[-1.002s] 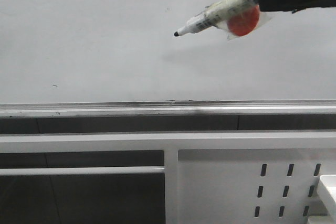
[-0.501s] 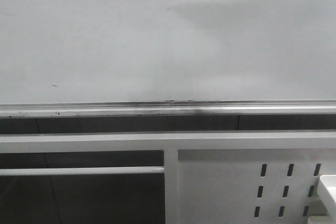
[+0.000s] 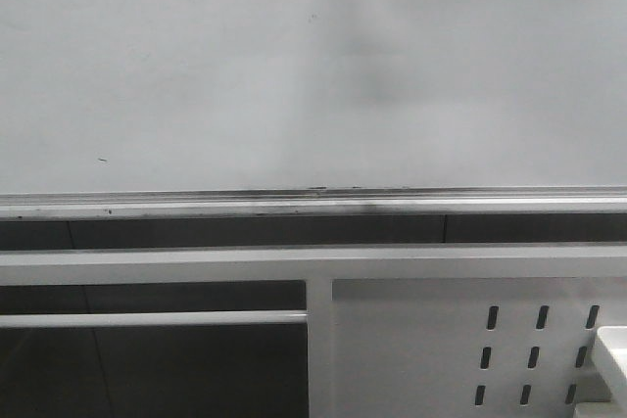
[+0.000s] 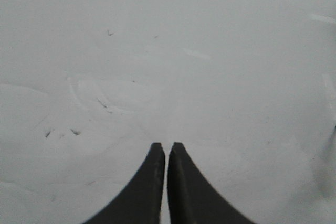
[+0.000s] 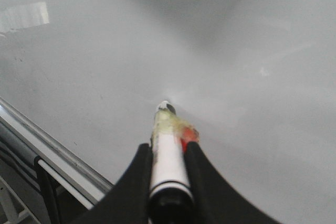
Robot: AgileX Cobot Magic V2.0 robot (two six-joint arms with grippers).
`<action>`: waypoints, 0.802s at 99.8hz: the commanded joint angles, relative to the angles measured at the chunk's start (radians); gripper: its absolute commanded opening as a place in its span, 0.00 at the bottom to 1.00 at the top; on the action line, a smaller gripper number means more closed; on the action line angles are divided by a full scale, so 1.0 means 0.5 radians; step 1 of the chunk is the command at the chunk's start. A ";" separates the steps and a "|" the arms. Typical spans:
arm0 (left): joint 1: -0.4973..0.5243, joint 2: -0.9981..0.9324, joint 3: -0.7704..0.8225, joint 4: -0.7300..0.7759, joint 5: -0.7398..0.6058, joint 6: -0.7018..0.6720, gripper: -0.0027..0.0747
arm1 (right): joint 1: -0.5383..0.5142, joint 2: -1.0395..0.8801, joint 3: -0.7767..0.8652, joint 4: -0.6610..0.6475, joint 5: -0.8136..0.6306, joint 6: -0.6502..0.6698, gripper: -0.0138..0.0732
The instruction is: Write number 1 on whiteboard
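The whiteboard [image 3: 196, 75] fills the upper front view, pale grey and glossy, with its smudged silver tray edge [image 3: 294, 205] below. No number 1 stroke shows on it; only a tiny dark speck at the left. My right gripper [image 5: 168, 148] is shut on a white marker [image 5: 167, 163] with yellowed tape and a red patch; the marker tip [image 5: 166, 105] is close to or on the board [image 5: 236, 77]. This gripper is out of the front view, above its top edge. My left gripper [image 4: 166, 148] is shut and empty over a smudged pale surface [image 4: 210, 51].
Below the tray runs a white metal frame [image 3: 313, 263] with a perforated white panel [image 3: 470, 349] at the lower right. A white object's corner [image 3: 612, 349] shows at the far right. A dim shadow lies on the board near the top middle [image 3: 367, 56].
My right gripper with the marker has moved upward along the board and left the top of the front view. No stroke has appeared on the board.
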 commanded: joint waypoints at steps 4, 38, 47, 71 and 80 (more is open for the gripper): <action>0.005 -0.001 -0.054 -0.005 -0.165 -0.016 0.01 | 0.003 0.067 -0.077 -0.043 -0.168 -0.059 0.07; 0.005 -0.001 -0.054 -0.005 -0.165 -0.016 0.01 | 0.003 0.427 -0.077 -0.043 -0.173 -0.059 0.07; 0.005 -0.001 -0.054 -0.005 -0.165 -0.016 0.01 | 0.003 0.473 -0.077 -0.043 -0.191 -0.059 0.07; -0.012 -0.001 -0.068 0.613 -0.165 -0.016 0.01 | 0.063 0.357 -0.185 -0.043 0.428 -0.037 0.07; -0.042 0.014 -0.098 1.101 -0.165 -0.022 0.01 | 0.062 0.340 -0.314 -0.065 0.790 -0.037 0.07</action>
